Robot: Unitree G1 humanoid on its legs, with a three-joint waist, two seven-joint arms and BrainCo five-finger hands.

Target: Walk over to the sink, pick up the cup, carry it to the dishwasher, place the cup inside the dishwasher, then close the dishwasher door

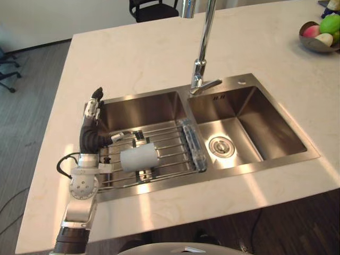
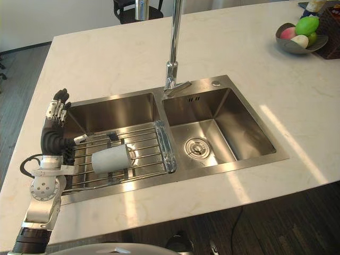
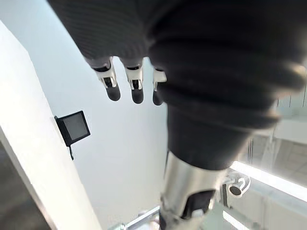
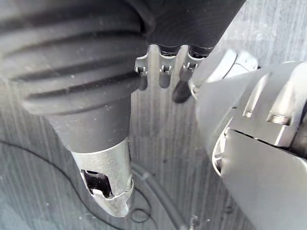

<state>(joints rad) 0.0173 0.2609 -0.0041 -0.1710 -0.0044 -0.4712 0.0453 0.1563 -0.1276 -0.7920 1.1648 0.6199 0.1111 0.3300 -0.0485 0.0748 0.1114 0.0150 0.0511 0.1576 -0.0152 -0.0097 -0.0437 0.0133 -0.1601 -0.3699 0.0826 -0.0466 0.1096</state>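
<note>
1. Left hand (image 1: 90, 133) stands upright at the left rim of the sink (image 1: 276, 162), fingers straight and wide, holding nothing.
2. Cup (image 1: 139, 158) lies on its side just beside the hand, on the wire rack (image 1: 172, 139) in the basin nearest the hand.
3. Beyond the rack is the second basin, with the faucet (image 1: 203, 48) behind the divide.
4. Far across the desk (image 1: 149, 53) from the hand is a fruit bowl (image 1: 314, 43).
5. Right hand (image 4: 164, 76) hangs over the floor (image 4: 153, 143), fingers straight, empty.

Pale counter (image 1: 159, 48) with faucet (image 1: 201, 58), fruit bowl (image 2: 287, 45) and chair (image 1: 154, 8)
The chrome faucet stands upright mid-counter; the metal fruit bowl, holding green and pink fruit, sits at the far right corner; the black chair stands beyond the far edge.
</note>
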